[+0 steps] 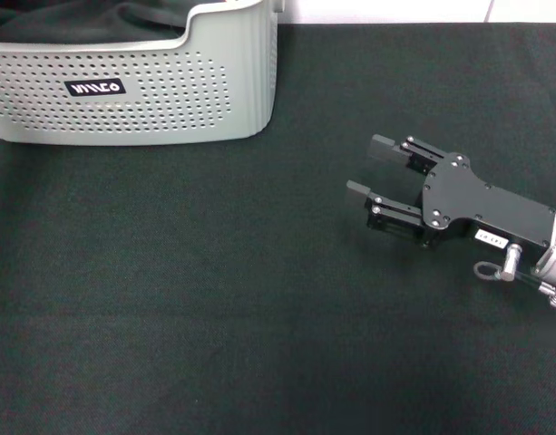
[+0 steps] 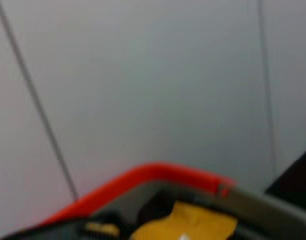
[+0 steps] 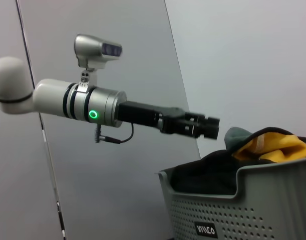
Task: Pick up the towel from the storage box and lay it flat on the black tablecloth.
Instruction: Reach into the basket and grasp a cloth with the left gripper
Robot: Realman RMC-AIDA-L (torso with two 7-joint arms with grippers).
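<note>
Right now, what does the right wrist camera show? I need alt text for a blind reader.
The left gripper hovers above the storage box, its arm reaching in level. The towel, yellow-orange and grey, lies heaped in the box on a dark cloth, before a pale wall.

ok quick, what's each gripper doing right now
Left gripper: above the storage box, holding nothing; open or shut cannot be told.
Right gripper: open, empty, over the black tablecloth.

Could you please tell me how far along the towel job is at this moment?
Nothing looks finished yet. The towel is in the storage box, bunched on dark cloth. In hand: the left claw is held level above the box near the towel, gripping nothing. The right claw hovers open over the bare black tablecloth. Left: grasping, lifting, spreading it flat.
</note>
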